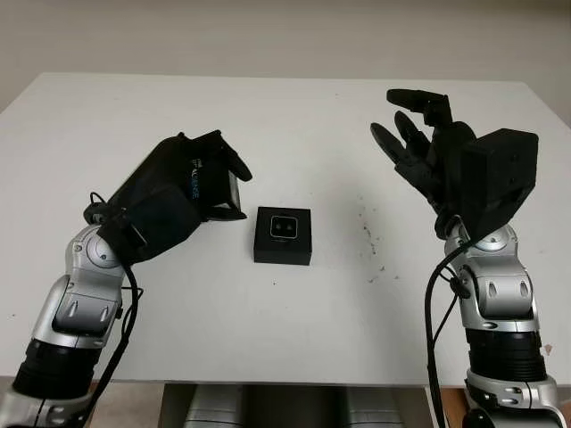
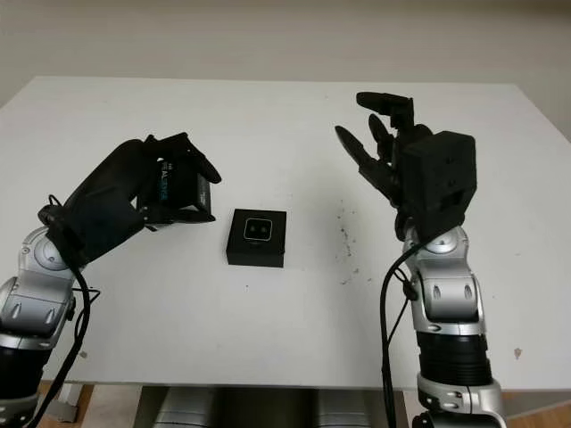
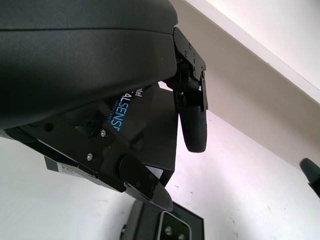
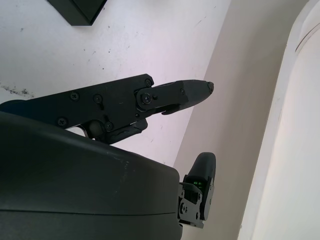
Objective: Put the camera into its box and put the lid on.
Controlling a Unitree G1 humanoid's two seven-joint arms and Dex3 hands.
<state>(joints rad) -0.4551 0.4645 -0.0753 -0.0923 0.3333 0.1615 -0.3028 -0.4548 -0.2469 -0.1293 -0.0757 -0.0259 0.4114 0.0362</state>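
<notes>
Black box [image 1: 283,235] with the camera [image 1: 285,227] inside sits mid-table [image 1: 294,321], so the left hand [image 1: 192,183], gripping the lid [image 2: 183,190] just beside the box, should square it overhead before lowering, while the right hand [image 1: 419,143] hangs open well apart from the box.

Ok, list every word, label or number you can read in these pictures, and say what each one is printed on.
"ALSENS": blue letters on the black box lid that the left hand holds above the table; the print runs on under the hand's shell at both ends.
Small white line beneath those letters: too small to read.
White sticker on the lid's edge: too small to read.
Camera in its box: no readable text.
Right hand, open, raised: no text.
</notes>
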